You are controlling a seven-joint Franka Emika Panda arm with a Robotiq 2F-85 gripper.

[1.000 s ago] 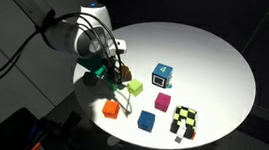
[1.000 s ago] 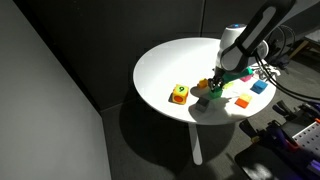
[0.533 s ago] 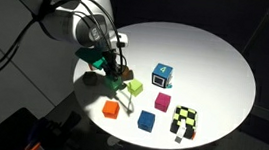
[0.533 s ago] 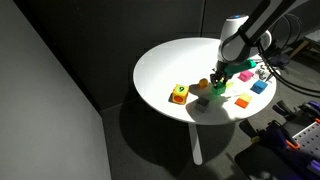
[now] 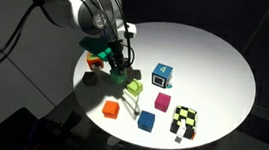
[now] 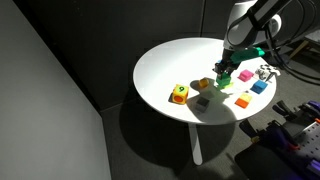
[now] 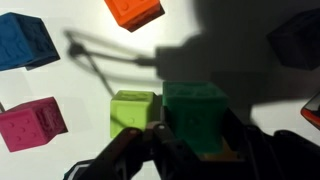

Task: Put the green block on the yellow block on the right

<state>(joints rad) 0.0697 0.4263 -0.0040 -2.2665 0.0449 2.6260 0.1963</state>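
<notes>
In the wrist view the green block (image 7: 200, 115) sits between my gripper's (image 7: 196, 150) two dark fingers, and the jaws are shut on its sides. The yellow block (image 7: 133, 112), a pale lime cube, lies on the white table just left of it, almost touching. In an exterior view my gripper (image 5: 120, 70) hangs over the table's near-left part, right beside the yellow block (image 5: 134, 85). In an exterior view the gripper (image 6: 224, 78) holds the green block (image 6: 222, 81) a little above the table.
An orange block (image 5: 111, 109), a blue block (image 5: 147, 121), a magenta block (image 5: 162, 102), a blue numbered cube (image 5: 162, 75) and a yellow-and-black checkered cube (image 5: 183, 120) stand on the round white table (image 5: 216, 64). The table's edge is close to the gripper.
My gripper has risen from the table with the green block in it and shifted slightly toward the yellow block. The other blocks have not moved.
</notes>
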